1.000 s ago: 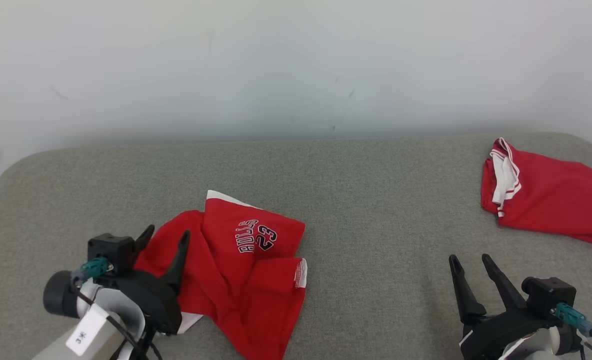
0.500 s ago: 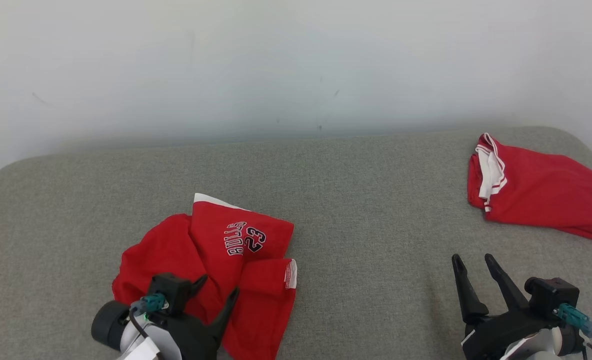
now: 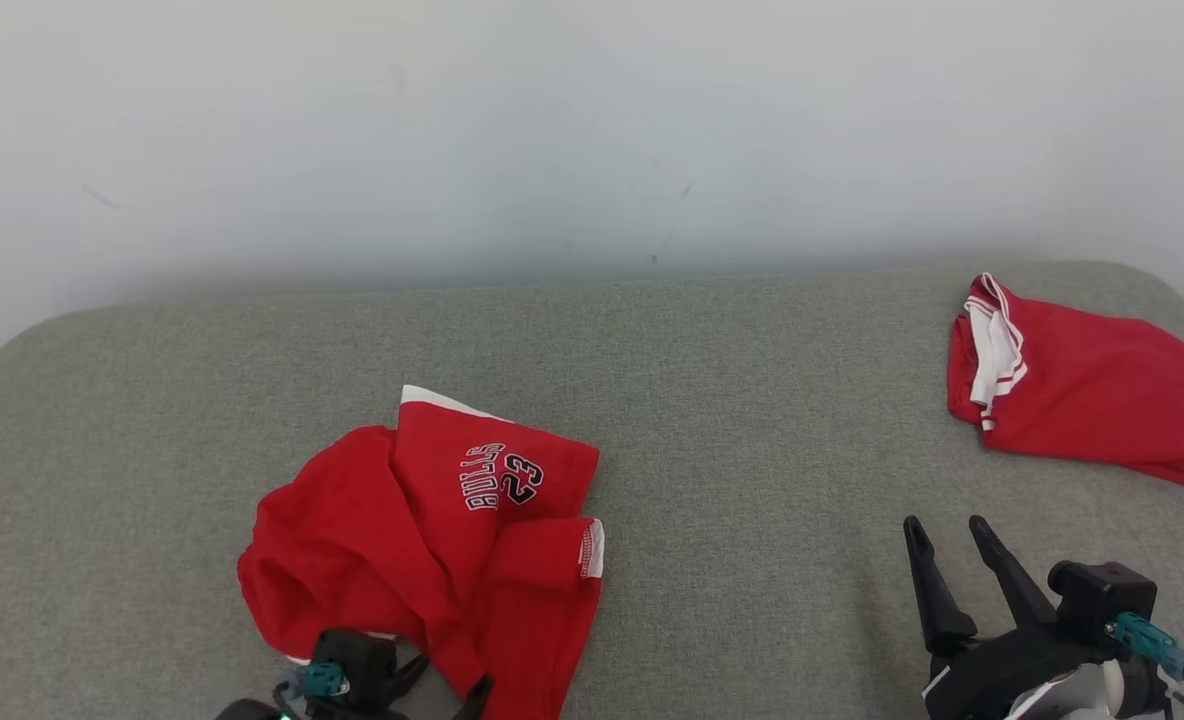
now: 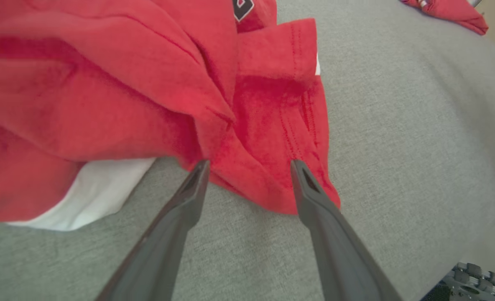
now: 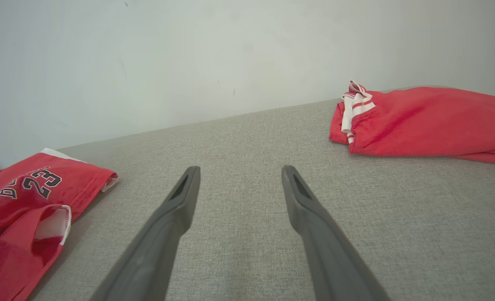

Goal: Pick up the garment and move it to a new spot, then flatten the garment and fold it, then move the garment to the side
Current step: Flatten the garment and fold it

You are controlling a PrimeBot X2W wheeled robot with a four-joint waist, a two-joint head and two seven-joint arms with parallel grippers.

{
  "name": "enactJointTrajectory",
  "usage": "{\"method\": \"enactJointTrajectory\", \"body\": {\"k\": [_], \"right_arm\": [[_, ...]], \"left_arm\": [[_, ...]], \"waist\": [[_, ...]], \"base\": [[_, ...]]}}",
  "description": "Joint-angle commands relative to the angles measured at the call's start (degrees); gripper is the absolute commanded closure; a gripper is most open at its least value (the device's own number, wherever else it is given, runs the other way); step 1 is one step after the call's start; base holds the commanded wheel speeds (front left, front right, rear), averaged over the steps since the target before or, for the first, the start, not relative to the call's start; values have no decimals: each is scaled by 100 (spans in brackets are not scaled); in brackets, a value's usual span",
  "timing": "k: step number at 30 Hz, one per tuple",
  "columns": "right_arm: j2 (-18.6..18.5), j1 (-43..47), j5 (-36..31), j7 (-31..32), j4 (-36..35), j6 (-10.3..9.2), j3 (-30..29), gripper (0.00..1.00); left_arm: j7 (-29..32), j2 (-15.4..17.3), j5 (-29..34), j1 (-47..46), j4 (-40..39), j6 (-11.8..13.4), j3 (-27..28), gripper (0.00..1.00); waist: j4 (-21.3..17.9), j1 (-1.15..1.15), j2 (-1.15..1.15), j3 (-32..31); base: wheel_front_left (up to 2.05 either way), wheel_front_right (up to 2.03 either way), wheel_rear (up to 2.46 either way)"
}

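The garment is a crumpled red jersey printed "BULLS 23", with white trim, lying left of centre on the grey fabric surface. My left gripper is at the garment's near edge, low in the head view, and it is open. In the left wrist view the garment bunches in folds, and the left gripper has its tips over the red hem, holding nothing. The right gripper stands open over bare fabric at the lower right, far from the garment. The right gripper has nothing between its fingers.
A second red garment with white striped trim lies folded at the back right, also seen as a red garment in the right wrist view. A pale wall runs behind the surface, whose far corners are rounded.
My left gripper has drawn back from over the garment's left part to its near edge, still open. The head camera shifted a little. The right gripper and both garments have stayed put.
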Motion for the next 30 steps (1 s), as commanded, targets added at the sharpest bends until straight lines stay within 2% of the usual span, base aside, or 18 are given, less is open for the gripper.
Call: {"method": "enactJointTrajectory", "body": {"k": [1,6,10,11,12,13,19,24,30], "right_arm": [[-33,-25,-3,13,-2,-3,-3,0],[-39,-95,0,31,0,-3,71,0],[-89,-131,43,41,6,-3,111,0],[-92,-143,49,42,2,-3,133,0],[-102,-140,53,45,8,-3,129,0],[-104,-140,60,35,7,-3,120,0],[-137,-71,62,22,-5,-3,71,0],[-135,-64,67,19,-5,-3,52,0],[-94,-51,69,-10,8,-3,66,0]], "left_arm": [[-62,-44,-127,84,46,-52,55,0],[-91,-257,-174,5,602,-248,80,0],[-227,-562,-450,-46,1082,-587,202,0],[-216,-594,-442,-60,1210,-659,184,28],[-245,-636,-444,-78,1319,-717,181,61],[-287,-688,-476,-89,1385,-787,191,100],[-536,-827,-377,-311,1381,-1080,212,100],[-597,-712,-115,-652,845,-1008,211,100],[-305,-523,163,-1114,-112,-847,140,100]], "waist": [[13,0,0,1],[-17,0,0,-1],[-101,0,0,-3],[-142,0,0,-9],[-167,0,0,-12],[-195,0,0,-19],[-318,0,0,-62],[-334,0,0,-85],[-375,0,0,-90]], "base": [[0,0,0],[0,0,0],[0,0,0],[0,0,0],[0,0,0],[0,0,0],[0,0,0],[0,0,0],[0,0,0]]}}
